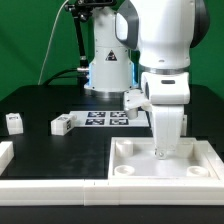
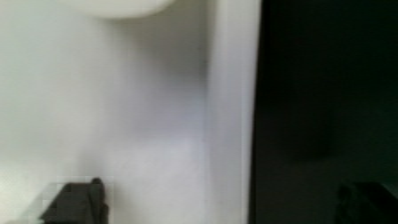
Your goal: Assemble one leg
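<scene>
My pincer (image 1: pixel 165 152) was down low on the big white tray (image 1: pixel 130 172), at its far rim, on the ext. view's right. In the wrist view my two fingers (image 2: pixel 73 200) sat far apart, w/ blurry white tray on one side & dark worktop (image 1: pixel 40 100) on the other. So the pincer looked wide open & I saw nothing held in it.

The leg (image 1: pixel 63 124) was not near me. It lay on its side on the worktop, well apart from the pincer, off to the ext. view's left & a bit farther back. The marker board (image 1: pixel 105 118) lay between us. The leg's long way ran mostly front to back, a little slanted. A 2nd leg (image 1: pixel 14 122) sat even farther left, so the 1st was the closer pick.

I think the next move needed me to lift clear of the tray rim, go left past the marker board, then close my fingers across the leg's short way. No leg stood in the tray, so the job looked barely begun.
</scene>
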{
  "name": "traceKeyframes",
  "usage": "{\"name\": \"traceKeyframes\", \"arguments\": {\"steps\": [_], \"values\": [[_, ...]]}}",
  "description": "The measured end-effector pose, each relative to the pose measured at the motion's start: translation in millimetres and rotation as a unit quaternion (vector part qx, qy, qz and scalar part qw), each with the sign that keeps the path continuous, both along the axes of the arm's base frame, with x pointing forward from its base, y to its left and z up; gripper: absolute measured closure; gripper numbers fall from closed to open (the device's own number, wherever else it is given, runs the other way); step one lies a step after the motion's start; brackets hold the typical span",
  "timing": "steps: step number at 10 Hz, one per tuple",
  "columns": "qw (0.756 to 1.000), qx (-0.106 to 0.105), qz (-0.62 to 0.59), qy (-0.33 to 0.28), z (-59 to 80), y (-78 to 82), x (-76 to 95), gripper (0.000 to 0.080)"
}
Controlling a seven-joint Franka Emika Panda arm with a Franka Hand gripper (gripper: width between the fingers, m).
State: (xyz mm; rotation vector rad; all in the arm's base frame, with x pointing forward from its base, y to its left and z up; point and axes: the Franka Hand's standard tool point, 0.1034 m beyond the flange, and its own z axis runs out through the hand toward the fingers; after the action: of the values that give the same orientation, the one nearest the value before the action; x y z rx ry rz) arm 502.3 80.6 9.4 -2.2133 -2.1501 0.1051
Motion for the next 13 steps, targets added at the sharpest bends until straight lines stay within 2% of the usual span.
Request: {"name": "traceKeyframes", "arguments": {"steps": [2,6,8,10,13], "values": [[1.000,-0.001,-0.006,-0.001,2.8,-0.3,-1.7,0.0151],[0.998,-0.014,-0.059,-0.005,26.9,1.2,-40.0,0.0151],[0.997,-0.018,-0.080,-0.009,37.5,-0.2,-46.9,0.0151],[0.994,-0.020,-0.106,-0.006,33.8,0.0,-47.8,0.0151],[0.974,-0.028,-0.225,-0.007,33.6,0.6,-48.2,0.0151]]}}
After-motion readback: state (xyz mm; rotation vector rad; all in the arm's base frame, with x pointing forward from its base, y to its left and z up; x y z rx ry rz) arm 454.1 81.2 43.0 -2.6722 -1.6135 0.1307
